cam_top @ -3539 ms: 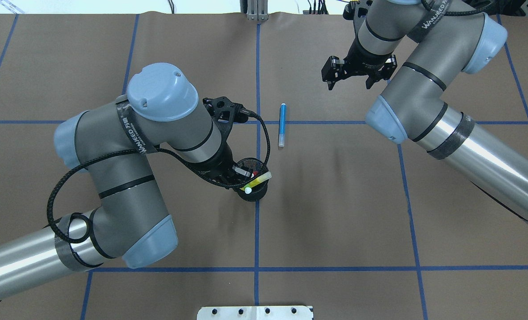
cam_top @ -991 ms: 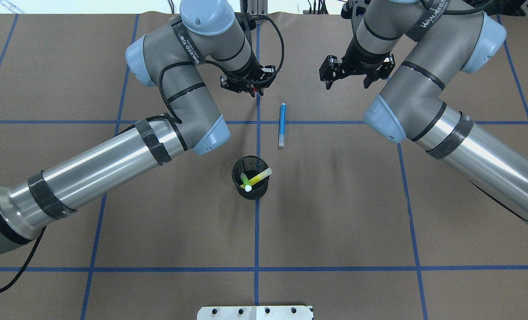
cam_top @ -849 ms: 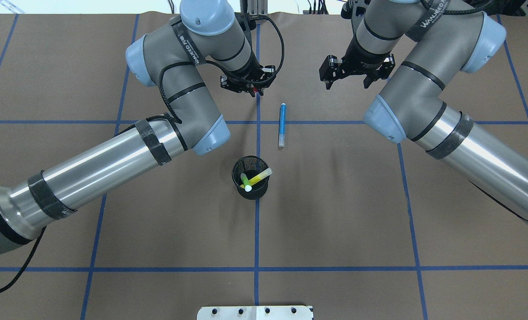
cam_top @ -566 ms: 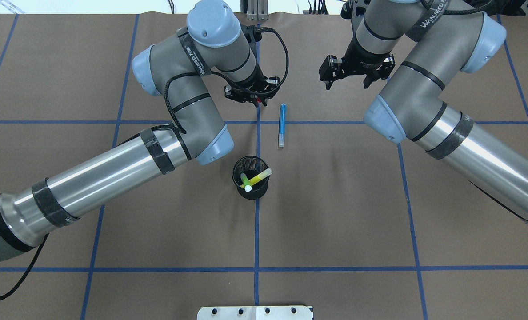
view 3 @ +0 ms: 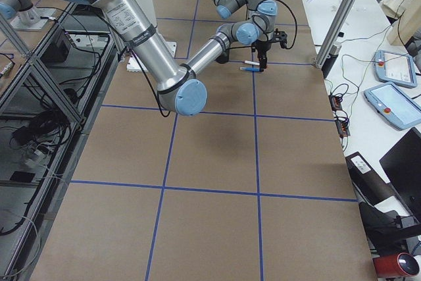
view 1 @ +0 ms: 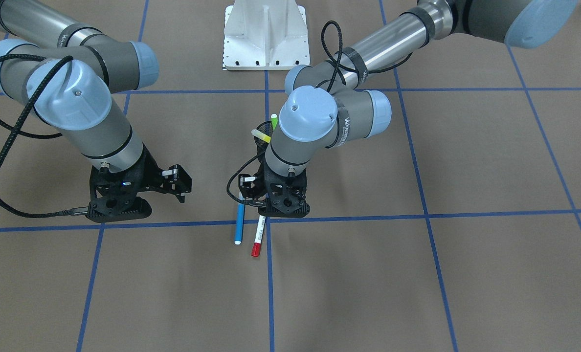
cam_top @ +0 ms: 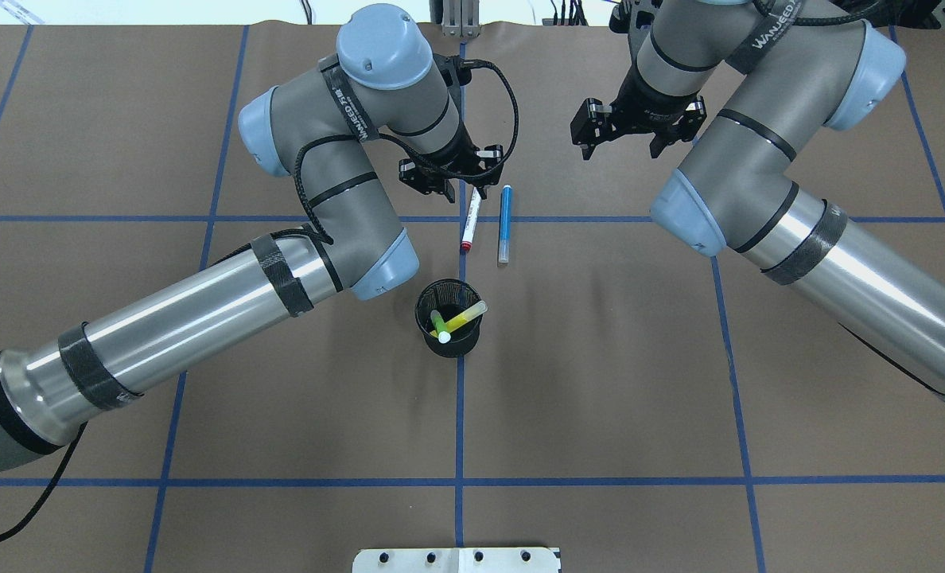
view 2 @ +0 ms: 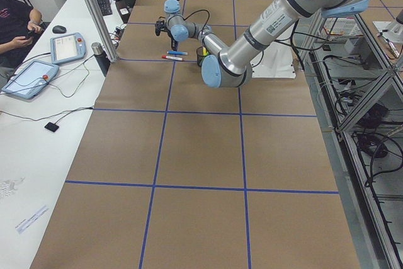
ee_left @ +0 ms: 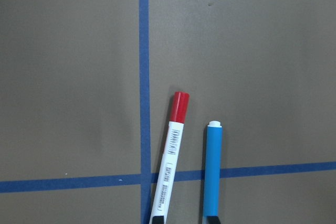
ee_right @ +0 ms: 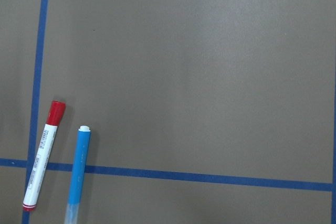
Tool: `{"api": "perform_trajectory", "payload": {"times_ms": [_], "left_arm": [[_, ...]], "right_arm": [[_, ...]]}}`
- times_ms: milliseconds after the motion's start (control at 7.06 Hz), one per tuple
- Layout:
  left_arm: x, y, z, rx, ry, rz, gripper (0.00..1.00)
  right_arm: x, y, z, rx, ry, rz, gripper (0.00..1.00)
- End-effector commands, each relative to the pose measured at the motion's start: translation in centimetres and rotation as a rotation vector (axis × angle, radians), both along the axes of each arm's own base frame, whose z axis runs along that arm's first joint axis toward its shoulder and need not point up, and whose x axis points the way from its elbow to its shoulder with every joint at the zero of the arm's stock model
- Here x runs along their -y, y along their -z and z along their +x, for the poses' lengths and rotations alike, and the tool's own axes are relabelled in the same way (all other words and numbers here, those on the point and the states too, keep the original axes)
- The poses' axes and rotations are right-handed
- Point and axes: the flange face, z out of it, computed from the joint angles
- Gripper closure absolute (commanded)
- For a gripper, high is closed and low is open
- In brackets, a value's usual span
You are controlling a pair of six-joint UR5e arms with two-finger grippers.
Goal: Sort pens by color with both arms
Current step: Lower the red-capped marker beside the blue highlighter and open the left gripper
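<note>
The red-capped white pen (cam_top: 469,223) lies flat on the brown table just left of the blue pen (cam_top: 504,225); both also show in the left wrist view as red pen (ee_left: 170,156) and blue pen (ee_left: 212,171). My left gripper (cam_top: 462,188) hovers open over the red pen's far end, no longer holding it. My right gripper (cam_top: 624,151) hangs open to the right of both pens, holding nothing. The green highlighter (cam_top: 438,324) and yellow highlighter (cam_top: 466,318) stand in the black mesh cup (cam_top: 425,322).
Blue tape lines (cam_top: 600,219) cross the table in a grid. The white pedestal base (view 1: 266,34) stands at the robot's edge. In the front-facing view the left arm's wrist (view 1: 310,120) hides most of the cup.
The left arm lifted the red pen out of the cup, carried it to the far side and laid it beside the blue pen, then let go. The right arm stayed put.
</note>
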Motion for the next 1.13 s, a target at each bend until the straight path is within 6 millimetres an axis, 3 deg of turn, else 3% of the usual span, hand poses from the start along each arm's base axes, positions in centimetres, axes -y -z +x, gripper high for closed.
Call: {"api": "perform_trajectory", "payload": {"times_ms": [0,142,425,708,991], "left_arm": [[-0.2,0.8,-3.5,-0.005,-0.032,-0.034,0.47],[-0.2,-0.9,-7.2,0.01,-0.063,-0.012,0.47],[-1.3,-5.2,-12.3,0.02,-0.06,0.023,0.47],[-1.4,-8.5,-16.1,0.023,-0.096,0.035,0.47],[-1.6,-10.9,-18.5,0.038,-0.097,0.057,0.47]], "right_arm": [[-0.1,0.5,-0.4,0.007,-0.011,-0.013,0.0],[-0.7,1.6,-1.5,0.02,-0.026,-0.031,0.0],[-2.2,4.2,-3.8,0.042,-0.072,-0.073,0.0],[-3.9,7.8,-5.7,0.083,-0.166,-0.154,0.0],[-7.8,13.6,-7.4,0.028,-0.216,-0.22,0.01]]}}
